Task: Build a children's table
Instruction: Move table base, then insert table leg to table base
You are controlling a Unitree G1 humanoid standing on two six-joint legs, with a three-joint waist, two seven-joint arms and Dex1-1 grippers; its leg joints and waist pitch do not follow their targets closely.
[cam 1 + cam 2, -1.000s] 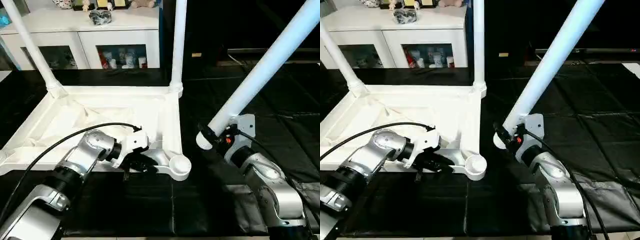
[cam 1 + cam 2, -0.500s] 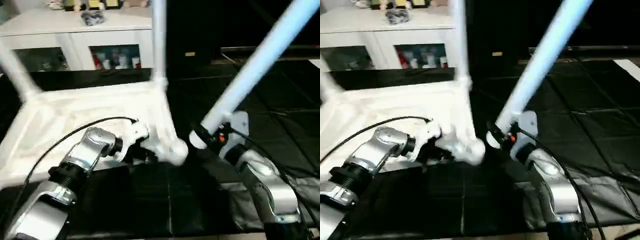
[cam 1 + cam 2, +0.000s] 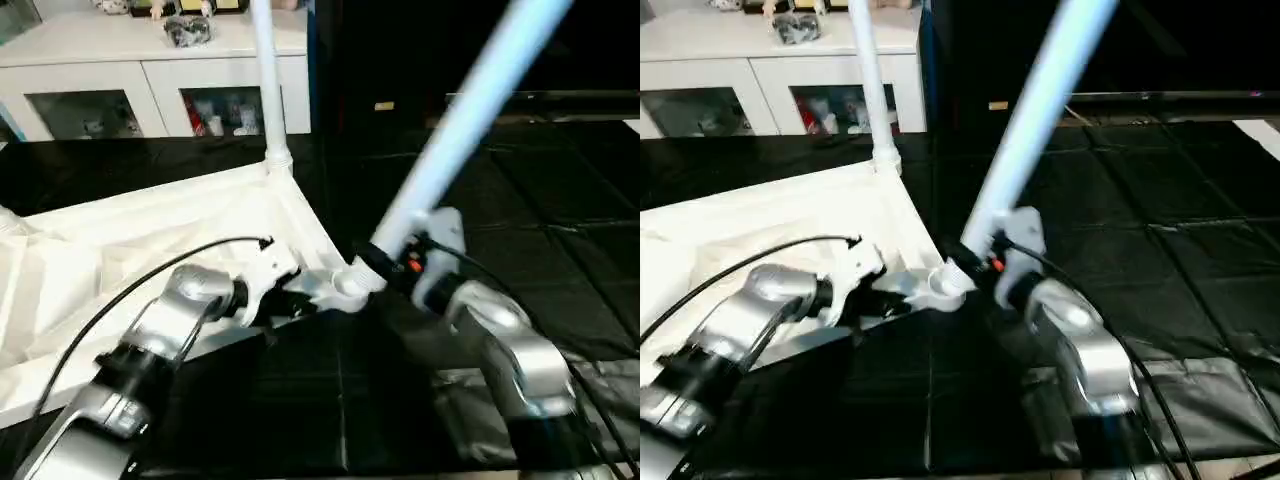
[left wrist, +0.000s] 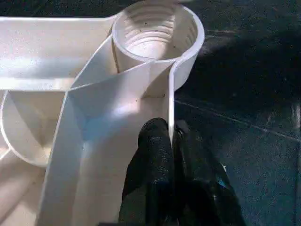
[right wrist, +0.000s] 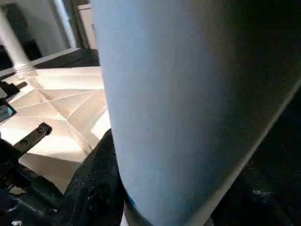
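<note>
Lying upside down on black floor mats (image 3: 560,190): white table top (image 3: 150,230), ribbed underside facing up. Standing upright in its far corner socket: one white leg (image 3: 268,80). Sitting open at the near corner, between the two arms: an empty threaded socket (image 4: 157,30).

Reaching in from the left: silver forearm ending in the left gripper (image 4: 170,141), jaws pinching the thin rim wall of the table top just behind the empty socket, one black finger on each side of the wall, nearly closed.

Coming in from the right: right gripper (image 3: 385,262), jaws standing about half wide and clamping the lower end of a second leg (image 3: 470,110). Slanting up and away to the right: that long pale tube, its bottom end resting right beside the empty socket, touching or nearly touching its rim; hard to tell which.

Standing behind, against the wall: white cabinet (image 3: 150,70) with glass doors and small objects on top.
</note>
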